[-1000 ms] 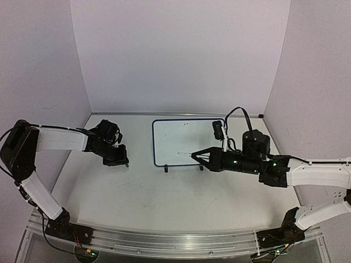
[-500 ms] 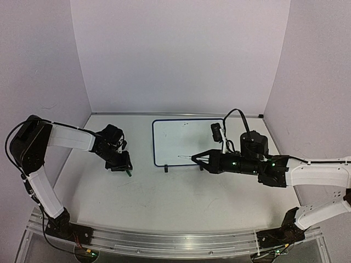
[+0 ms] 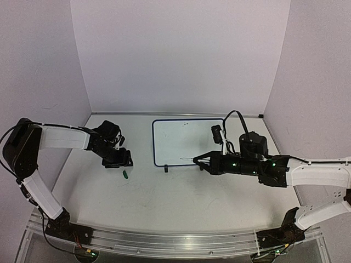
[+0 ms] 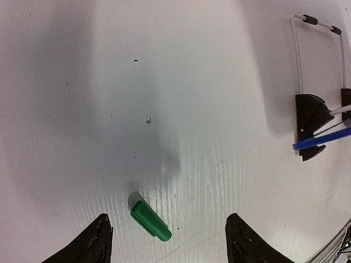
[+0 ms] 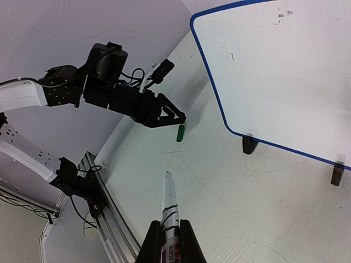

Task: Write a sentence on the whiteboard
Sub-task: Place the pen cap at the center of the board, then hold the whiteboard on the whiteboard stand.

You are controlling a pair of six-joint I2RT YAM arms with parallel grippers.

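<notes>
The whiteboard (image 3: 184, 139) (image 5: 274, 71) stands on black clip feet at the back middle of the table. No sentence shows on it, only a few faint marks near its top. My right gripper (image 3: 202, 159) (image 5: 170, 244) is shut on a white marker (image 3: 189, 159) (image 5: 170, 211). The marker's bare tip points left, just in front of the board's lower edge. A green cap (image 3: 125, 175) (image 4: 150, 220) (image 5: 180, 133) lies loose on the table. My left gripper (image 3: 122, 161) (image 4: 167, 238) hovers open above the cap, which touches neither finger.
The board's blue edge (image 4: 321, 139) and a black foot (image 4: 312, 109) show at the right of the left wrist view. White walls close the table on three sides. An aluminium rail (image 3: 175, 241) with both arm bases runs along the near edge.
</notes>
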